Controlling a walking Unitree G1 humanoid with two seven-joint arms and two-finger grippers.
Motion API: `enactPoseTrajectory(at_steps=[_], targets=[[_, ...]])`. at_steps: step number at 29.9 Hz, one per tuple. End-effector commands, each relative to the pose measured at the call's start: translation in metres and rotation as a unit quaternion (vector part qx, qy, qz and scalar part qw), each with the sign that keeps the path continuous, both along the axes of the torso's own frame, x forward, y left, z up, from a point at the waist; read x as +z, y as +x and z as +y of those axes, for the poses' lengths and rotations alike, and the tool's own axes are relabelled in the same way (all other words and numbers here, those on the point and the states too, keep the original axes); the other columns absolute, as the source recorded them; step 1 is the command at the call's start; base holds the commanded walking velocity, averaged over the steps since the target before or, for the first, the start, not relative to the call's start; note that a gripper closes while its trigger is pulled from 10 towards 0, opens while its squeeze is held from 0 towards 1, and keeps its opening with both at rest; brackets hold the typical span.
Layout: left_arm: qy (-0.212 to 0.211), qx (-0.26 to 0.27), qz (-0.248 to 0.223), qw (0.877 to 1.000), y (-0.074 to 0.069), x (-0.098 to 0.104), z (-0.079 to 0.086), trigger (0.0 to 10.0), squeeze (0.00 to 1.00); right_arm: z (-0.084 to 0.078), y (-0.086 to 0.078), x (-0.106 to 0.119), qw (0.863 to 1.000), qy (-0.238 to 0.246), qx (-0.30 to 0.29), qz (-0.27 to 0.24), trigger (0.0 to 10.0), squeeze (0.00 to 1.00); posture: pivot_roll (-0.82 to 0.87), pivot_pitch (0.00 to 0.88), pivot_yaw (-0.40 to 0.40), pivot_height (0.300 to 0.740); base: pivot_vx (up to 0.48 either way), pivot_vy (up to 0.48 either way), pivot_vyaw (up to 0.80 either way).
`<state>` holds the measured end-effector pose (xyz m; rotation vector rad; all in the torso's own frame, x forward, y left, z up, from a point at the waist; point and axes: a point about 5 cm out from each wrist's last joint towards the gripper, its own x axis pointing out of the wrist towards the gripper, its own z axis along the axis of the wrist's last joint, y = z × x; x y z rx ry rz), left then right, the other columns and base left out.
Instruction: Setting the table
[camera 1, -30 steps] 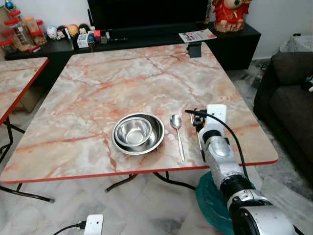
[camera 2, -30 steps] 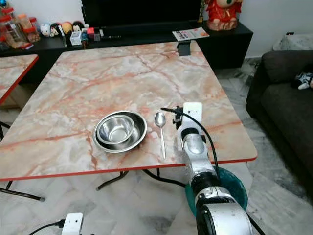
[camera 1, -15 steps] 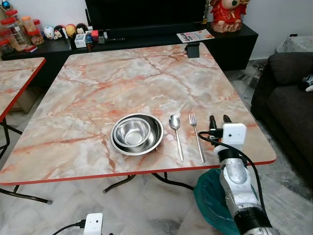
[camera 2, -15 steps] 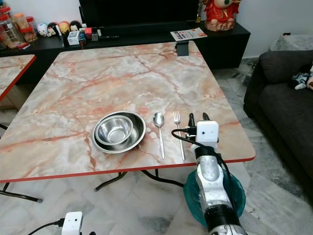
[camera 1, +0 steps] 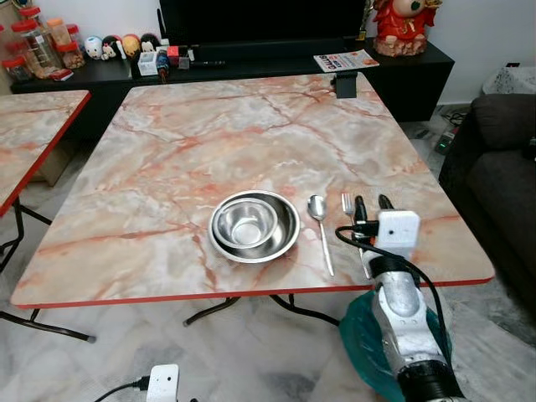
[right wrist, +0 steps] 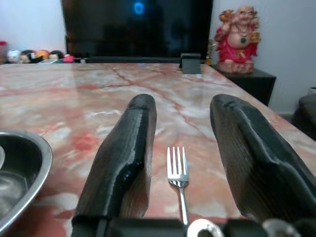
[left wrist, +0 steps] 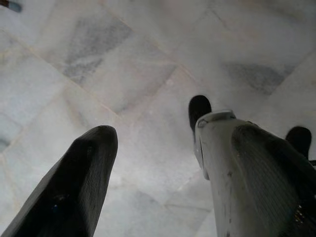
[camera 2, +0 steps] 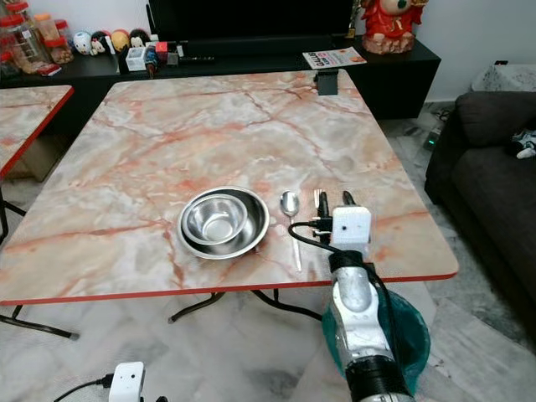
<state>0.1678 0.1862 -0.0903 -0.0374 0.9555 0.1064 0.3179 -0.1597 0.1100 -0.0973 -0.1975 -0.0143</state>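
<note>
Looking from the left, I see my left tool (left wrist: pixel 148 173) hanging over the pale floor (left wrist: pixel 123 64), its fingers apart and empty. On the marble counter (camera 1: pixel 209 142) two steel bowls (camera 1: pixel 254 226), one inside the other, stand near the front edge. Just to their right lies the spoon (camera 1: pixel 319 226), and beside it the fork (right wrist: pixel 177 173), both pointing away from me. My right tool (right wrist: pixel 182 163) hovers low over the fork with its fingers spread on both sides of it, holding nothing. I judge one place is nearly set; perhaps more places remain.
</note>
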Motion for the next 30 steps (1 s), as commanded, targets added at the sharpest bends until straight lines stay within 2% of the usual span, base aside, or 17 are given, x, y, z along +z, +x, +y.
enactPoseTrajectory(at_steps=[1, 11, 13, 19, 21, 30], targets=[[0.000, 0.009, 0.000, 1.000, -0.001, 0.000, 0.003, 10.0, 0.00, 0.000, 0.002, 0.007, 1.000, -0.001, 0.000, -0.008, 10.0, 0.00, -0.03, 0.039, 0.063, 0.740, 0.000, 0.251, 0.00], [0.004, 0.012, -0.001, 1.000, -0.002, 0.000, 0.007, 10.0, 0.00, 0.003, 0.005, 0.016, 1.000, 0.005, -0.002, -0.022, 10.0, 0.00, -0.03, 0.039, 0.072, 0.740, 0.000, 0.250, 0.00], [0.005, 0.013, -0.005, 1.000, 0.000, 0.001, 0.009, 10.0, 0.00, 0.008, 0.005, 0.018, 1.000, -0.001, 0.010, -0.028, 10.0, 0.00, -0.02, 0.041, 0.076, 0.740, 0.000, 0.251, 0.00], [0.010, 0.013, -0.003, 1.000, -0.004, 0.001, 0.014, 10.0, 0.00, 0.014, 0.004, 0.016, 0.999, 0.005, 0.018, -0.028, 10.0, 0.00, -0.01, 0.035, 0.085, 0.740, 0.000, 0.253, 0.52], [0.012, 0.011, -0.002, 1.000, -0.005, 0.000, 0.015, 10.0, 0.00, 0.014, 0.004, 0.016, 0.999, 0.017, 0.015, -0.027, 10.0, 0.00, -0.01, 0.032, 0.089, 0.740, 0.000, 0.281, 0.00], [0.018, 0.005, -0.001, 1.000, -0.006, 0.001, 0.019, 10.0, 0.00, 0.016, 0.004, 0.016, 0.999, 0.019, 0.016, -0.029, 10.0, 0.00, -0.01, 0.020, 0.104, 0.740, 0.000, 0.282, 0.00]])
